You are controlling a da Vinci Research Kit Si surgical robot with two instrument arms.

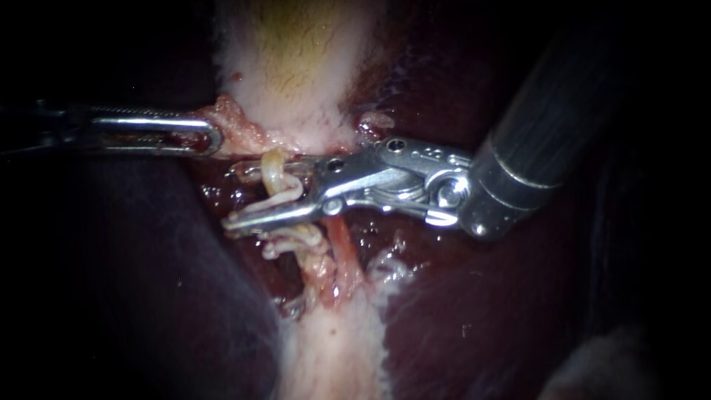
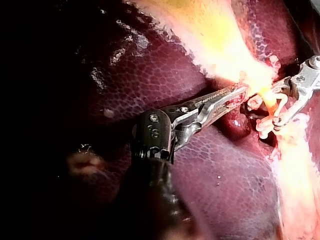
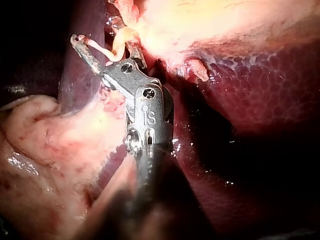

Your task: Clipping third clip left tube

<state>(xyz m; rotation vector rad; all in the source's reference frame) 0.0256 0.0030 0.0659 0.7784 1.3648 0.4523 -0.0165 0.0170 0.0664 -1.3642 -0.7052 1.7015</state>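
A pale tube (image 1: 278,181) runs down from the gallbladder's (image 1: 296,59) neck into red, frayed tissue. My right instrument (image 1: 237,196) comes in from the upper right. Its jaws stand open astride this tube, one above and one below, with a gap showing. The right wrist view shows the same tube (image 3: 120,40) looping between the spread jaws of the right instrument (image 3: 102,44). My left instrument (image 1: 215,139) comes in from the left, with its jaws shut on reddish tissue at the gallbladder's neck (image 1: 237,126). In the left wrist view these jaws (image 2: 242,90) hold that tissue taut.
Dark liver (image 1: 481,311) lies on both sides of the dissected strip. A second reddish strand (image 1: 344,255) runs beside pale coiled strands (image 1: 300,238) under the lower jaw. A white fatty band (image 1: 333,355) continues below them.
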